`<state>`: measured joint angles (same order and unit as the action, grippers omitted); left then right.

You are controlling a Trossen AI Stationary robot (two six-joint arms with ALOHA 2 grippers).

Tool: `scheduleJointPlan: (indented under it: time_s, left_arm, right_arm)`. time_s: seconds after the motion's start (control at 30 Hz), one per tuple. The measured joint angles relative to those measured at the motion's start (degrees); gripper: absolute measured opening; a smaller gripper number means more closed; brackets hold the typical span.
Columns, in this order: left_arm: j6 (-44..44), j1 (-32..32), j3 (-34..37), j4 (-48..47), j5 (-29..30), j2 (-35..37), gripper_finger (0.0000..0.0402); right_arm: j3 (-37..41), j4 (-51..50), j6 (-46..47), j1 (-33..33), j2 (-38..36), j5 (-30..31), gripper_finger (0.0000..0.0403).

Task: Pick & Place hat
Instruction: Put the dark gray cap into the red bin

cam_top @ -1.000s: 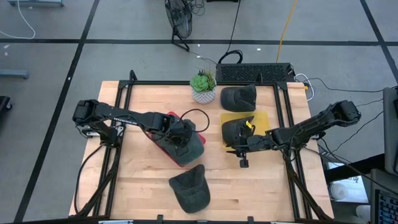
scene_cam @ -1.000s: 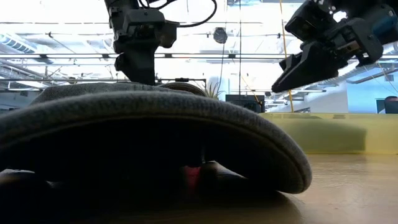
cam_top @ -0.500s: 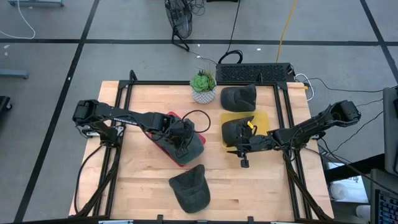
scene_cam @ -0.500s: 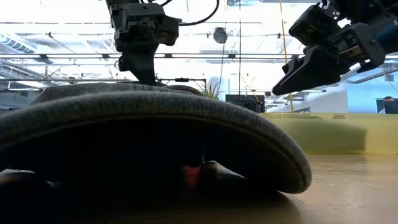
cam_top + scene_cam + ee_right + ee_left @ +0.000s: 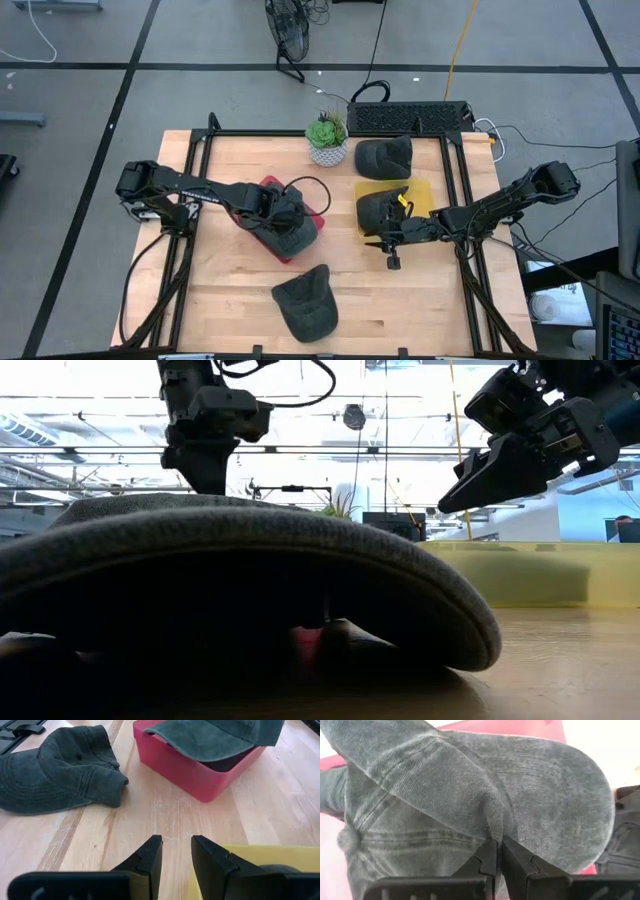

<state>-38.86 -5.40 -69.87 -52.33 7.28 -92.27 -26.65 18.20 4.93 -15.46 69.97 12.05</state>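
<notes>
Robotics lab, wooden table (image 5: pixel 240 290) on black metal frame, grey floor, cables, floor fan (image 5: pixel 288 30), open ceiling.

The light wooden table (image 5: pixel 230 290) carries a red bin (image 5: pixel 272 190), yellow tray (image 5: pixel 420 190), potted succulent (image 5: pixel 326 138) and two loose dark denim caps (image 5: pixel 306 303) (image 5: pixel 385 156).

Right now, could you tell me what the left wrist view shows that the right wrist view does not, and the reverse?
Only the left wrist view shows the left tool shut on a pinch of the grey hat's cloth, close up.

Only the right wrist view shows the right tool open over bare table and a yellow tray's edge.

Both show the gripped hat over the red bin.
</notes>
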Motion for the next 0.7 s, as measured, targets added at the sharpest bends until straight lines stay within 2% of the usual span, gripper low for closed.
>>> scheduleJointPlan:
  time_s: [0.17,0.37,0.53,0.7]
  left_arm:
    - [-1.1,-0.6,-0.3,-0.6,1.1,2.0,0.0008]
    - [-4.2,-0.9,-0.5,-3.4,3.7,3.5,0.0021]
    - [-7.5,-2.0,-0.5,-5.8,6.5,3.5,0.0007]
    - [-10.6,-3.4,0.7,-3.2,6.8,3.3,0.0030]
  right_arm:
    - [0.0,0.0,0.0,0.0,0.0,-0.1,0.0091]
    - [0.0,-0.1,-0.2,0.0,0.0,-0.1,0.0091]
    - [0.0,-0.1,-0.2,0.0,0.0,-0.1,0.0091]
    - [0.0,0.0,-0.7,0.0,0.0,-0.1,0.0091]
